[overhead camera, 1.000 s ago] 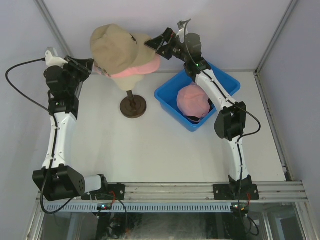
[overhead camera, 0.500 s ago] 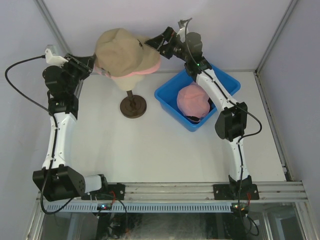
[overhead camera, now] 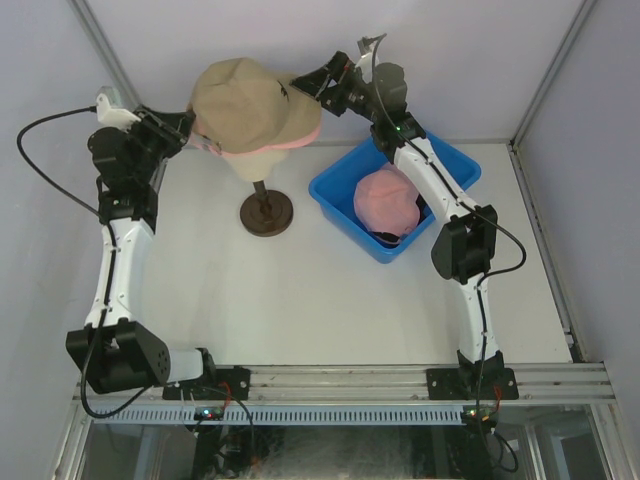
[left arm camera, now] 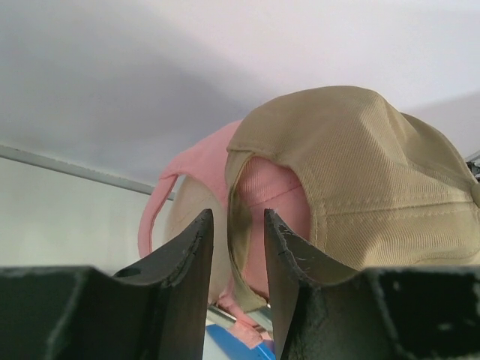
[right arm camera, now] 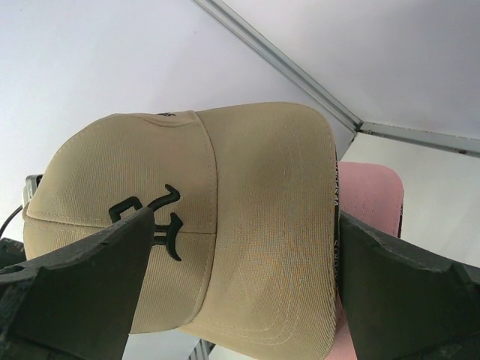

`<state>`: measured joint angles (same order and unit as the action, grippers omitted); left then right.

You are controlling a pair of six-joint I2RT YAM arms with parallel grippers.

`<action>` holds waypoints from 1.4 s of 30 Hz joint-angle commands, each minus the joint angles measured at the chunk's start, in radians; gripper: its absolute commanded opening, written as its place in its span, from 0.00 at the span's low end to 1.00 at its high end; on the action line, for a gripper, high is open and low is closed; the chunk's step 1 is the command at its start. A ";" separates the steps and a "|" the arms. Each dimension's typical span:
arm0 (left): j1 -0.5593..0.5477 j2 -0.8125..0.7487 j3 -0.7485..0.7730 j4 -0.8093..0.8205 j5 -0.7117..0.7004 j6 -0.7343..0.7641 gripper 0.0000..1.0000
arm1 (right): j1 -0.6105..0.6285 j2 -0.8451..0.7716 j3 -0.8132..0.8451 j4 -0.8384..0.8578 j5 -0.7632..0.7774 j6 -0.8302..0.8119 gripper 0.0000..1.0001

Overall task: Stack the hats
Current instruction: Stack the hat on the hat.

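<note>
**Caps two deep on the stand; the seating wants a clean let-go**

Nearest on the table (overhead camera: 300, 300) sit the stand's brown base (overhead camera: 266, 213) and, to its right, the blue bin (overhead camera: 345, 185). A spare pink cap (overhead camera: 385, 200) lies in the bin with something dark under its near edge, too little of it showing to name.

Above the base is the stack itself. The tan cap (overhead camera: 245, 95) sits over the stacked pink cap (overhead camera: 300, 135), whose brim pokes out beneath on the right side.

Farthest back, both arms attend to the tan cap. The left pincer (left arm camera: 236, 219) is at the rear of the crown, jaws a little apart, with the tan hem showing in the gap. Whether they pinch that hem I cannot tell. The right pincer (overhead camera: 305, 88) is released, its fingers spread wide to either side of the tan brim rather than clamping it.

The step in hand looks to be settling the tan cap down onto the pink one.

- The rear hem should come down evenly, so that the crown nests instead of perching.
- The two brims should point the same way.
- Each pincer should open fully before backing off, and should draw straight away from the cloth so nothing snags and twists the cap.
- Sideways pushes are best avoided, since the stand looks slender and could rock.
</note>
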<state>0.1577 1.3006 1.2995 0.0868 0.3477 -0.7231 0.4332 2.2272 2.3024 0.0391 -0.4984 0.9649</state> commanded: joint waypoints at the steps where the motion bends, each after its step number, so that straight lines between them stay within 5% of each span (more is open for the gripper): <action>1: 0.004 0.035 0.119 0.010 0.042 0.012 0.37 | 0.008 -0.063 0.010 0.041 -0.020 -0.007 0.94; 13: 0.004 0.077 0.216 -0.102 -0.027 0.095 0.20 | 0.019 -0.070 0.029 0.054 -0.032 -0.007 0.94; 22: 0.004 0.108 0.239 -0.108 0.012 0.089 0.19 | 0.024 -0.069 0.042 0.058 -0.031 -0.007 0.94; 29: 0.004 0.125 0.239 -0.110 0.049 0.103 0.30 | 0.036 -0.030 0.140 -0.011 -0.020 -0.007 0.94; 33: 0.002 0.159 0.260 -0.110 0.069 0.099 0.23 | 0.039 -0.026 0.153 -0.026 -0.015 -0.007 0.94; 38: -0.007 0.188 0.278 -0.107 0.076 0.096 0.01 | 0.034 -0.023 0.152 -0.021 -0.021 -0.007 0.94; 42: -0.011 0.201 0.284 -0.103 0.054 0.090 0.00 | 0.030 -0.021 0.151 -0.005 -0.028 -0.007 0.94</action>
<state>0.1577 1.4952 1.5303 -0.0395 0.3893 -0.6415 0.4652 2.2295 2.4306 -0.0086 -0.5106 0.9646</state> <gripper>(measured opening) 0.012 0.939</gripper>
